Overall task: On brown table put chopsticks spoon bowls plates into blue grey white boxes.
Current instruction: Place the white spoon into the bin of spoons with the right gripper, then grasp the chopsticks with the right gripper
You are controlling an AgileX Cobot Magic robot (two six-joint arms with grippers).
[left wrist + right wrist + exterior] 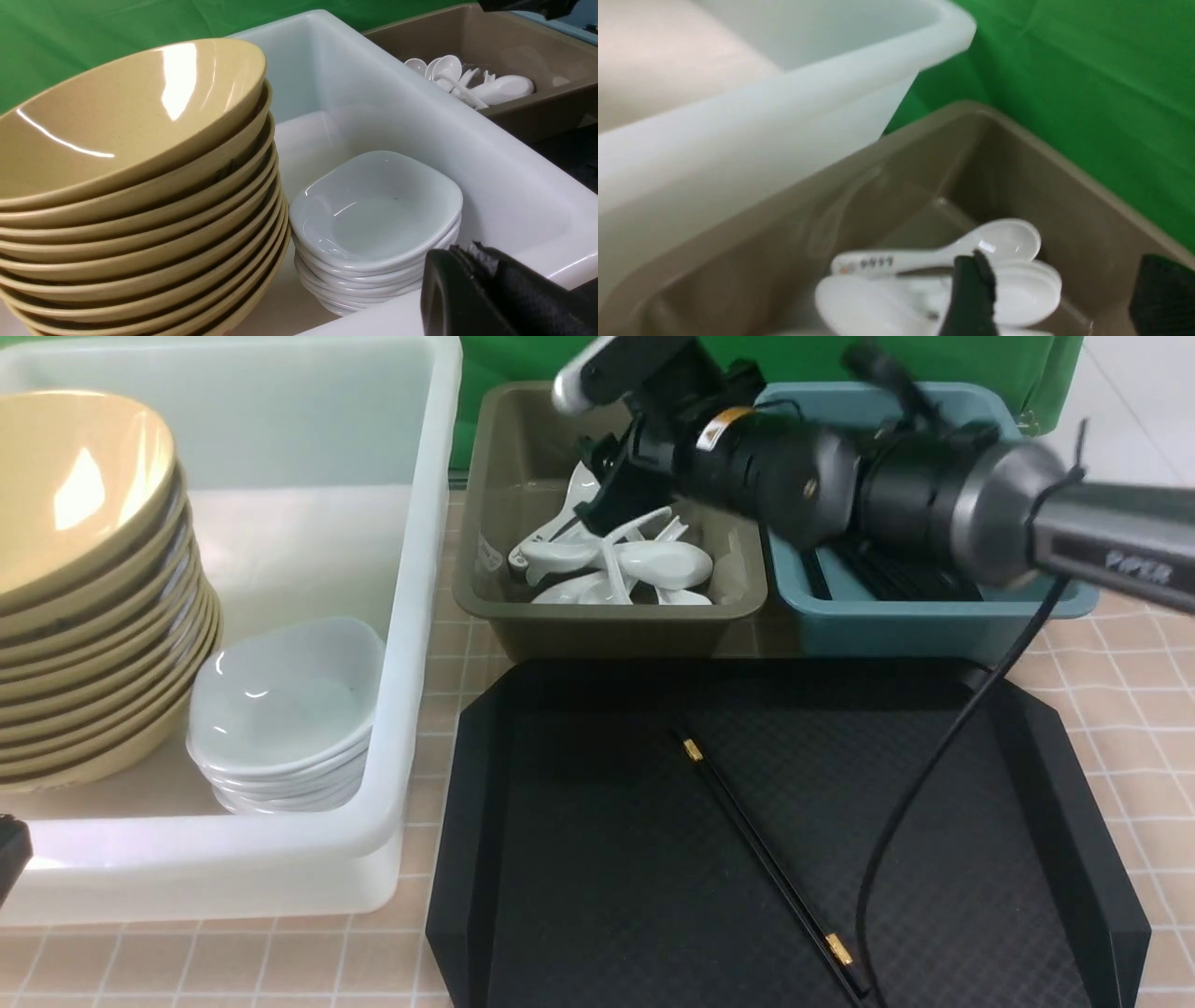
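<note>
Right gripper open over the white spoons in the grey-brown box

White spoons [665, 563] lie in a loose, crossing heap inside the grey-brown box [611, 633], at the upper center of the front view. Over them is the right gripper [1064, 298], its fingers spread apart with nothing between them. The right arm [994, 509] reaches in from the upper right of the front view, crossing above the blue box [943, 633], where black chopsticks [920, 581] lie. A black cable [920, 782] hangs from that arm, dropping over the black tray [616, 859] at the lower center. On the tray, a pair of black chopsticks with gold bands [770, 863] lies slantwise, side by side.

The large white box [434, 523] fills the upper left. It holds a tilted stack of yellow bowls [89, 588] at the left edge and, just beside it, a shorter stack of squarish white bowls [285, 705]. The left gripper [460, 261] has its fingertips closed together, empty, near the white bowls; only a dark sliver of it shows at the front view's left edge. Green cloth [523, 357] hangs behind the boxes, and a brown tile-patterned table surface [233, 961] lies beneath.
</note>
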